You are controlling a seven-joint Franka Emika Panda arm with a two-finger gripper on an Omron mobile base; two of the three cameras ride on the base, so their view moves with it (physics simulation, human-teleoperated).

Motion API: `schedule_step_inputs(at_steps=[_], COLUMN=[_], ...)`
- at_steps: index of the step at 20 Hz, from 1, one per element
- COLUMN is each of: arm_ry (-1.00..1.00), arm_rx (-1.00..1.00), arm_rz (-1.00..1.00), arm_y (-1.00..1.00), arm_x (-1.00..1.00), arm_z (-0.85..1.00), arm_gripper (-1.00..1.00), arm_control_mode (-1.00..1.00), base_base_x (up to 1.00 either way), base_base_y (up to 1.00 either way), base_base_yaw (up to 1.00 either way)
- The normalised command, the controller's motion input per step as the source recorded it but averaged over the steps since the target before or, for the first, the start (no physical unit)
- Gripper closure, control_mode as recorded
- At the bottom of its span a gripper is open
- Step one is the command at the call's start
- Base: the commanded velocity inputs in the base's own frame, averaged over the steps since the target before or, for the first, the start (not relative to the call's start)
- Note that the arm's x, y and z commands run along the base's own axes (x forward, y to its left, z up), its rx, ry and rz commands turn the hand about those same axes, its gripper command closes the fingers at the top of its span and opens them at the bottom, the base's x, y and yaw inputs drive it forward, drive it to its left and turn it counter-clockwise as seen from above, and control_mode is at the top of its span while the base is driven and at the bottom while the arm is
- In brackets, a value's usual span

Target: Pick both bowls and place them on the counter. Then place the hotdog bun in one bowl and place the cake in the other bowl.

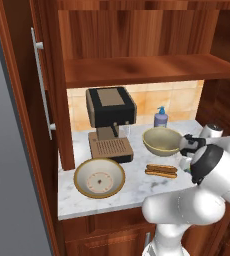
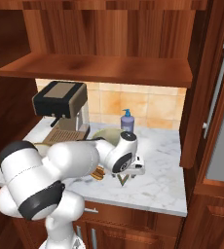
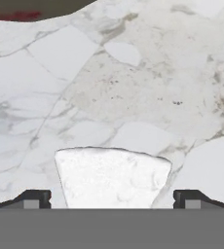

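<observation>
2 bowls stand on the counter [image 1: 137,192], the white grey-veined marble slab over reddish-brown cabinets. Nearest the front edge, at the left in the left base view, sits the wide shallow cream-grey bowl [image 1: 99,178] with its tan rim, upright and with nothing in it but a small dark mark at its centre. Just to its right, apart from it, the hotdog bun [image 1: 161,171] lies flat on the marble, long and orange-brown with a dark strip along it. Behind the bun stands the deeper olive-tan bowl [image 1: 162,141], upright, its hollow bare as far as the view shows.

Right of the bun, the gripper [image 2: 123,179] points down at the slab close to the front of the counter; in the right base view its fingers reach almost to the marble, whether they touch it I cannot tell. In the hand view the 2 dark finger tips [image 3: 36,198] stand far apart at the bottom corners, released, with bare veined marble and a pale wedge between them and nothing held. The pale wedge appears to be the cake.

Behind the shallow bowl sits a tan-and-black coffee machine [image 1: 110,117], its ribbed drip tray facing forward. Farthest back, against the tan tiled wall [image 2: 148,104], stands a blue soap bottle [image 1: 161,118] with a pump top. No writing or brand can be read on anything.
</observation>
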Motion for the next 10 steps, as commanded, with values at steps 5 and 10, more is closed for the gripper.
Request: schedule_step_inputs(at_steps=[5, 10], arm_ry=[0.00, 0.00], arm_rx=[0.00, 0.00], arm_rz=[0.00, 0.00], arm_y=[0.07, 0.03], arm_x=[0.02, 0.00], arm_z=[-0.16, -0.10], arm_gripper=[-1.00, 1.00], arm_control_mode=[-1.00, -1.00], base_base_x=[0.00, 0.00], base_base_y=[0.00, 0.00], base_base_yaw=[0.00, 0.00])
